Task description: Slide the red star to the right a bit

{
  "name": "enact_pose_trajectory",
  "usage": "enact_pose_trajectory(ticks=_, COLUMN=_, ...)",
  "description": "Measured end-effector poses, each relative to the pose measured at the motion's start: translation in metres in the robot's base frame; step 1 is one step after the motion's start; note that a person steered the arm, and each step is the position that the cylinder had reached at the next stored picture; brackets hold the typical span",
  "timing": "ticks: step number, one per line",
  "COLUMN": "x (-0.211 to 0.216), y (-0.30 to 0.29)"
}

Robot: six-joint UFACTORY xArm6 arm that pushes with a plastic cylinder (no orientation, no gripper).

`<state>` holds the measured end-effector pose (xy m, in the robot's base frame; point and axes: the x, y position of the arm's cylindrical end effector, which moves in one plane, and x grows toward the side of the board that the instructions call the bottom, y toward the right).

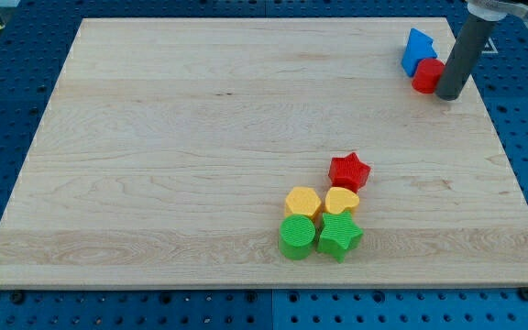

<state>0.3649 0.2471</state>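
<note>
The red star [349, 170] lies on the wooden board [200, 137], right of centre toward the view's bottom. It touches the top of a cluster: a yellow hexagon [302, 201], a yellow heart [342, 200], a green cylinder [297, 237] and a green star [339, 236]. My tip [448, 93] stands at the view's top right, far from the red star, right beside a red cylinder [425, 75]. A blue block [416, 48] sits just above and left of that red cylinder.
The board lies on a blue perforated table [7, 137]. The board's right edge runs close to the right of my tip.
</note>
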Motion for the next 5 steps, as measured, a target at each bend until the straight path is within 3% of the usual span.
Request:
enact_pose_trajectory(ticks=2, x=0.0, y=-0.003)
enact_pose_trajectory(ticks=4, x=0.04, y=0.013)
enact_pose_trajectory(ticks=5, x=0.04, y=-0.001)
